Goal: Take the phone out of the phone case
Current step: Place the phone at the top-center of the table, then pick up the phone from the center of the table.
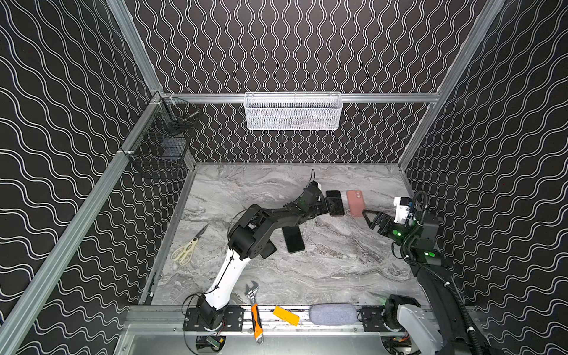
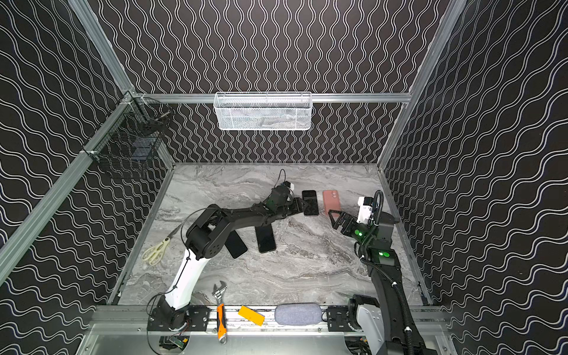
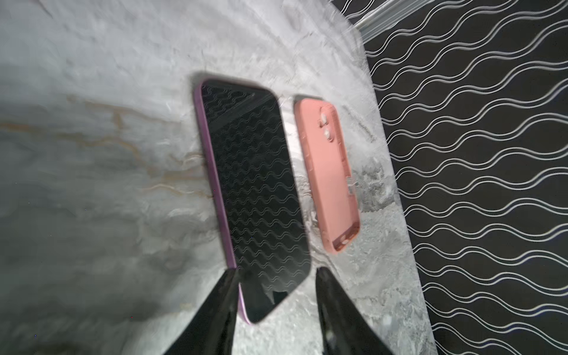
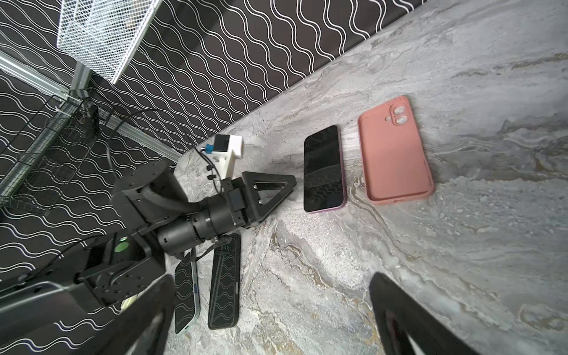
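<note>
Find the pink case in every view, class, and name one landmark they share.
Top view: case right of centre, just right of the phone.
Top view: case likewise, nearer centre.
Left wrist: case between phone and wall.
Right wrist: case beyond the phone from the left arm.
Landmark: the phone.

Purple-edged phone, screen up, just beside empty pink case

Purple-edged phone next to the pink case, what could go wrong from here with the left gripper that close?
The left gripper straddles the end of the phone, one finger seemingly at its purple edge; a sideways pull-out might drag it into the pink case. Two other phones lie under the left arm, so a low retreat could sweep them.
</note>
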